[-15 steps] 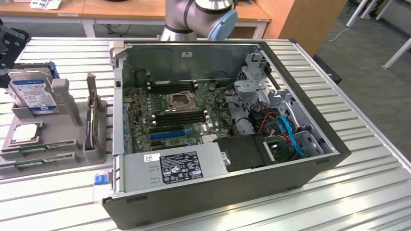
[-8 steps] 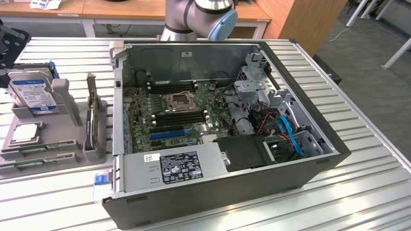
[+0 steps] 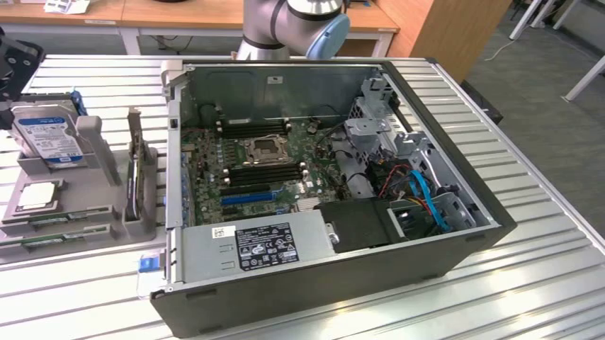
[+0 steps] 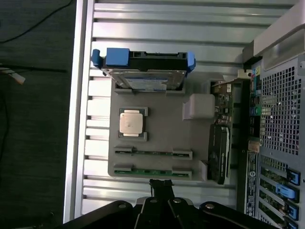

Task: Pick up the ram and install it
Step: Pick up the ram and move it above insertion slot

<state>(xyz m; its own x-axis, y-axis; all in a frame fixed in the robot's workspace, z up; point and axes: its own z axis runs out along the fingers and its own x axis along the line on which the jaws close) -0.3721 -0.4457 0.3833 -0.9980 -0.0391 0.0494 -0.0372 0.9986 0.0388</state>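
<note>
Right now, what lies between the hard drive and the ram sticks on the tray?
The processor, on the tray, between hard drive and ram; the wrist view shows it.

The long, thin circuit-board ram stick (image 4: pixel 152 171) is green with small dark chips, as is its twin stick (image 4: pixel 152 153). The moulded plastic tray (image 4: pixel 162 138) is pale grey. The square processor chip (image 4: pixel 132 122) is silver. The boxy hard drive (image 3: pixel 55 138) is silver with a blue-and-white label and has a blue bracket (image 4: pixel 116 57). The open computer case (image 3: pixel 378 283) is black, its motherboard (image 3: pixel 283 152) green, its cables (image 3: pixel 430 202) blue. The ribbed metal table (image 3: pixel 529 283) is silver-striped.
</note>
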